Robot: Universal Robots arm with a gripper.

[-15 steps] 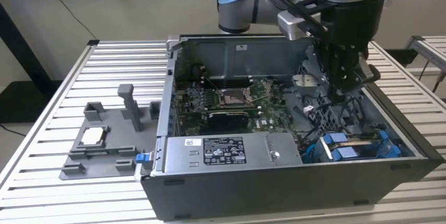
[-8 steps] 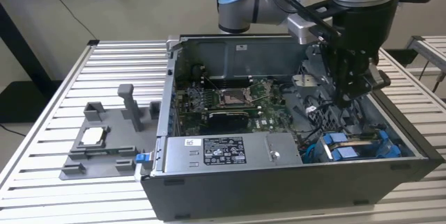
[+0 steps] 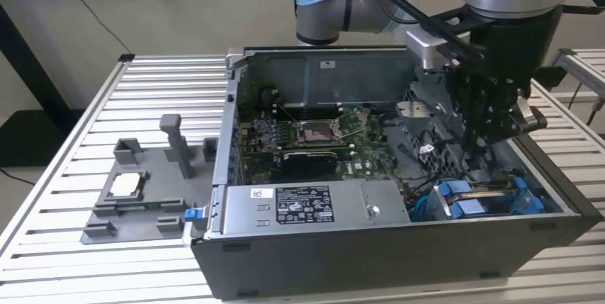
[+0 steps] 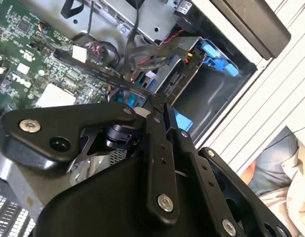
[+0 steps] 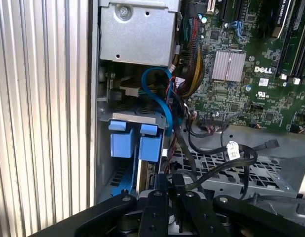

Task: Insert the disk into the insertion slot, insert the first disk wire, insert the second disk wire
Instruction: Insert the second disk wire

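In the open computer case (image 3: 397,261), the insertion slot (image 3: 492,189) is at the exterior view's right front corner. Blue plastic of the disk (image 3: 460,205) shows seated in it. My gripper (image 3: 480,169) hangs straight down just above that bay. In both wrist views the fingers (image 4: 155,148) are pressed together at the tips. A thin black disk wire (image 4: 103,74) ends between them. It loops away over the perforated metal floor (image 5: 241,155). The bay's blue tabs (image 5: 150,143) stand close beside the gripper (image 5: 168,180). How deep the disk sits is hidden.
The silver power-supply box (image 3: 302,205) lies along the case front and the green motherboard (image 3: 312,141) behind it. A bundle of loose cables (image 5: 187,74) crowds the bay. A grey fixture (image 3: 142,198) holding a small silver chip (image 3: 126,185) stands on the slatted table (image 3: 57,247).
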